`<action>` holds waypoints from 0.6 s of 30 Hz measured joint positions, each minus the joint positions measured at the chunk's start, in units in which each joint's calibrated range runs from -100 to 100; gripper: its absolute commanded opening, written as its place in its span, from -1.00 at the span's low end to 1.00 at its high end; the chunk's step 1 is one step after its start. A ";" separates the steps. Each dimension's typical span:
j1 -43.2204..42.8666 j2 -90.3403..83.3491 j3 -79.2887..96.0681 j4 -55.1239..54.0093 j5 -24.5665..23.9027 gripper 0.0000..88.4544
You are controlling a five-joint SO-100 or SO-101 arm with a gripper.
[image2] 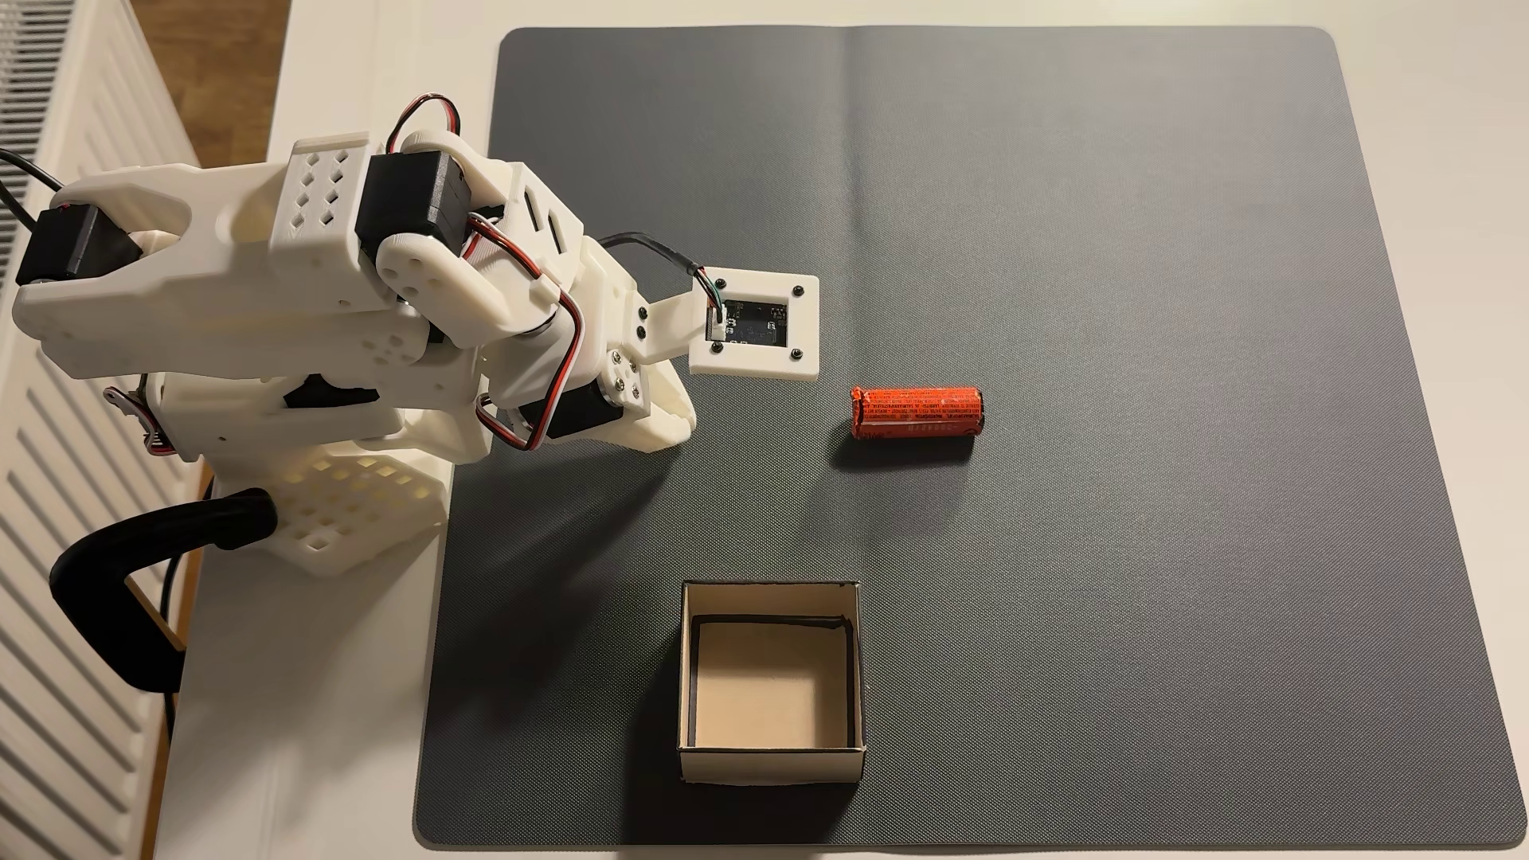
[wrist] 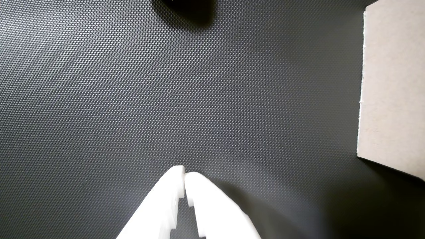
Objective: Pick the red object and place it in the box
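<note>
At center right of the fixed view, the red object [image2: 917, 412] lies untouched; the empty, closed hand [wrist: 184, 174] should open wide, straddle its short width, before carrying to the box [image2: 771, 761].

A home room, it seems: white radiator [image2: 50, 248] and wood floor [image2: 207, 58] beside the white table [image2: 347, 703]

box [wrist: 393, 89] cropped at right edge, dark shape [wrist: 186, 11] cut off at top
</note>
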State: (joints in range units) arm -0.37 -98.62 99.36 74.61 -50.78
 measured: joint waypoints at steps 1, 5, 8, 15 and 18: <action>0.00 0.00 0.00 0.00 0.00 -0.98; 0.00 0.00 0.00 0.00 -0.05 -0.98; 0.00 0.00 0.00 0.00 -0.05 -0.98; 0.00 0.00 -0.27 0.35 0.22 -0.98; 0.00 -0.09 -2.83 1.39 0.22 -0.98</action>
State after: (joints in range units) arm -0.37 -98.71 96.53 76.00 -50.57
